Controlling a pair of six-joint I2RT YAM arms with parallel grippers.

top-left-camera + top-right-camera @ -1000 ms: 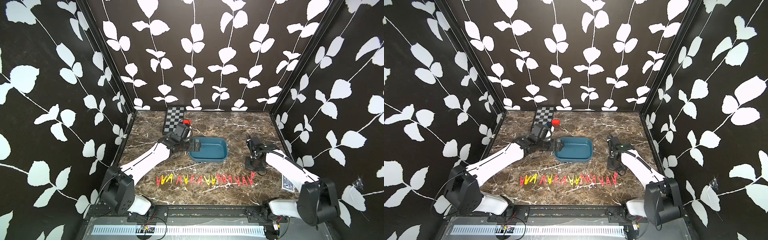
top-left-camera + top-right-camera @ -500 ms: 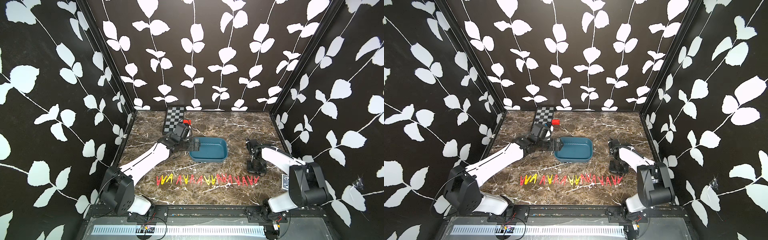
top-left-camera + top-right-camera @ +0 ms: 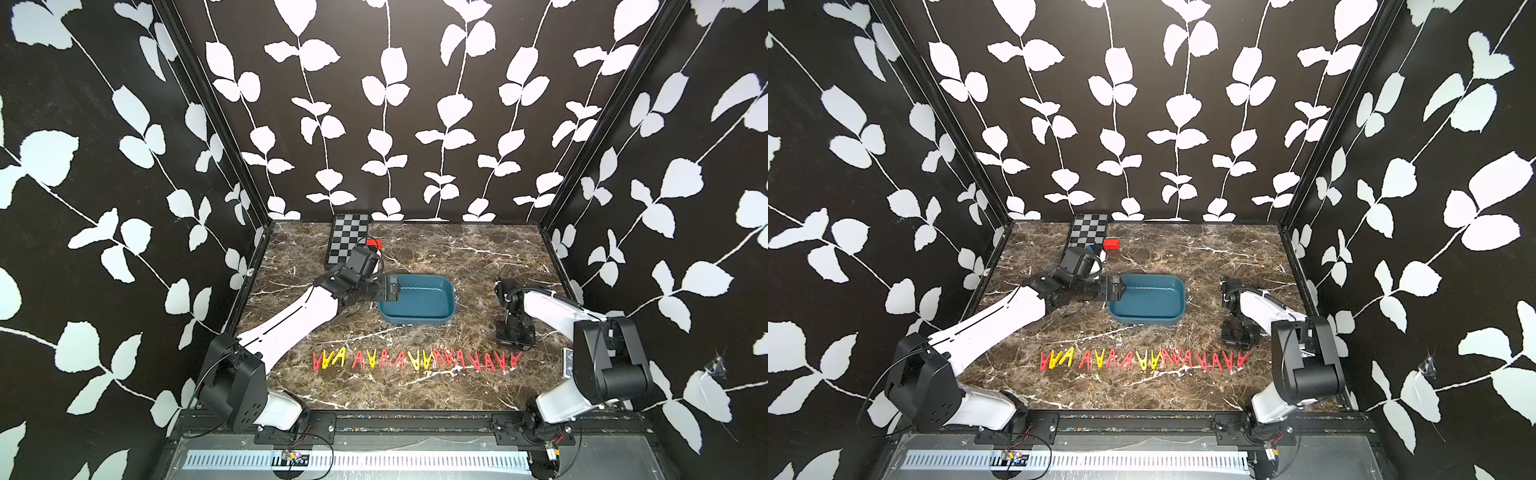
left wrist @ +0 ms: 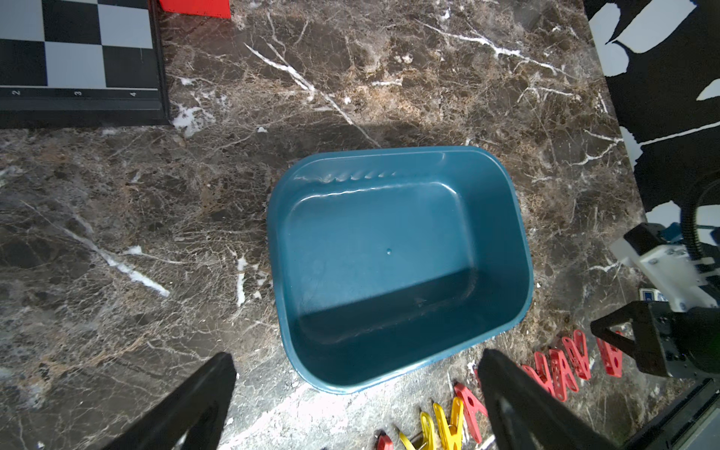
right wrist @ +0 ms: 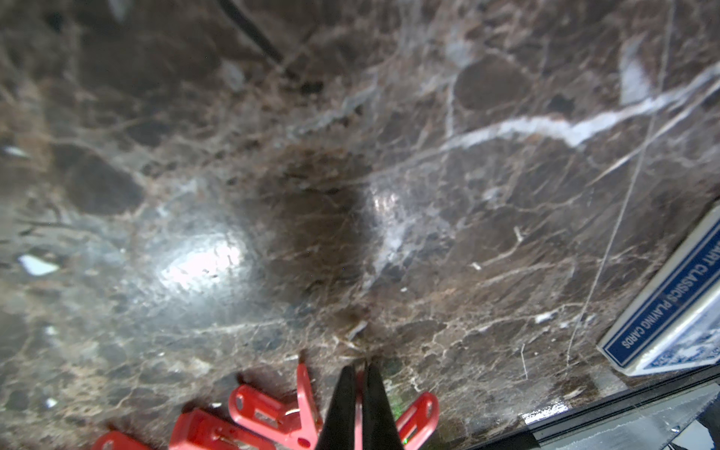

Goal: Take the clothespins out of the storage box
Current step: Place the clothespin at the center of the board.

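Note:
The teal storage box (image 3: 415, 309) (image 3: 1144, 318) (image 4: 506, 233) sits mid-table with nothing inside it. Red and yellow clothespins (image 3: 415, 360) (image 3: 1142, 360) (image 4: 565, 366) lie in a row along the front of the table. My left gripper (image 3: 392, 289) (image 3: 1118, 289) (image 4: 356, 360) hovers open over the box's left rim, holding nothing. At the row's right end my right gripper (image 3: 515, 337) (image 3: 1239, 336) (image 5: 360, 368) points down, shut on one leg of a red clothespin (image 5: 419, 411). The pin's other leg sticks out beside the fingers, low over the table.
A black-and-grey checkered board (image 3: 347, 243) (image 4: 78, 58) lies at the back left with a small red block (image 3: 374, 243) (image 3: 1111, 244) beside it. A blue box of playing cards (image 5: 670, 311) (image 3: 567, 361) lies by the front right edge, close to my right gripper.
My right arm has folded back, its elbow rising. Its gripper has come down slightly toward the right end of the row with the pin. The left arm has not moved.

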